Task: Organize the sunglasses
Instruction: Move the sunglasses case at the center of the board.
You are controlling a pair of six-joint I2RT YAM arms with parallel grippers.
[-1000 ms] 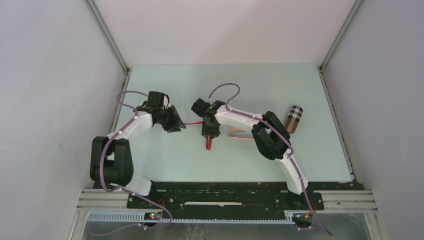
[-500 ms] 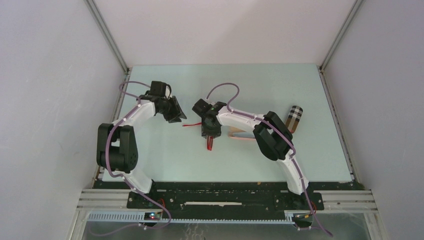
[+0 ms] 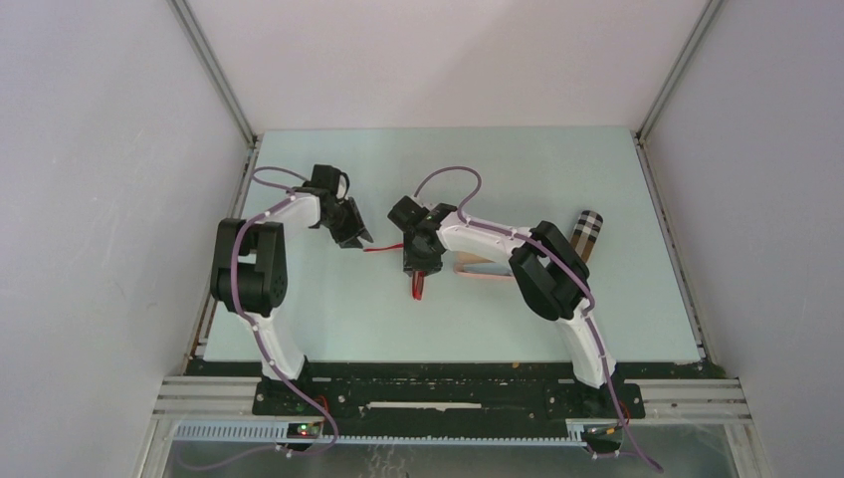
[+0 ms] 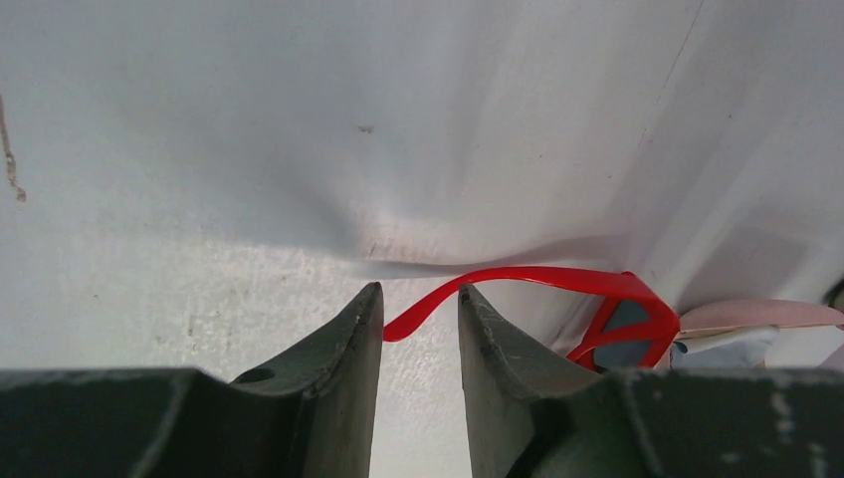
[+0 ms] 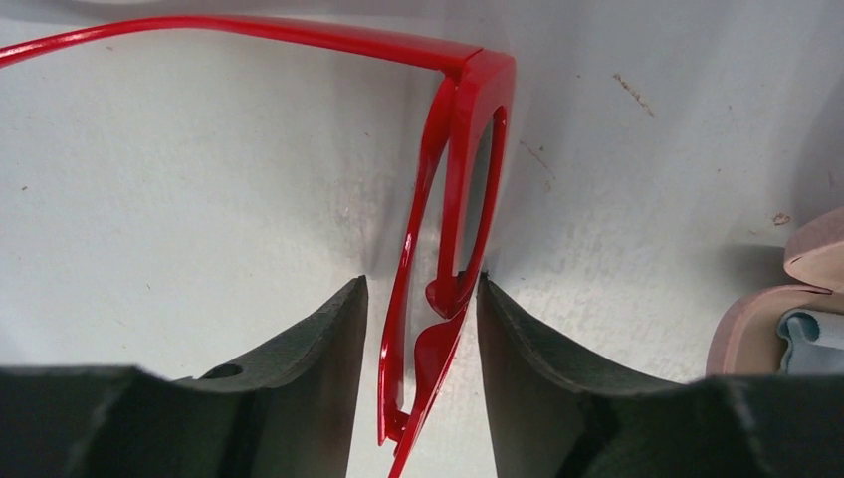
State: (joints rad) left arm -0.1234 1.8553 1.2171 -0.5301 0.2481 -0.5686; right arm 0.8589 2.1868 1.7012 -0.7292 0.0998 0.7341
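A pale mint tabletop [image 3: 518,169], scuffed and speckled up close, is boxed in by plain white walls [image 3: 448,60] with aluminium rails [image 3: 211,75] up the back corners. A plaid case [image 3: 587,231] lies toward its right side. The red sunglasses [image 5: 463,149] sit near the middle beside an open pink case [image 5: 756,334]: the right gripper [image 5: 423,284] straddles the frame front with jaws parted, and the left gripper [image 4: 416,294], jaws also apart, has just the temple's tip between its fingertips, unpinched.
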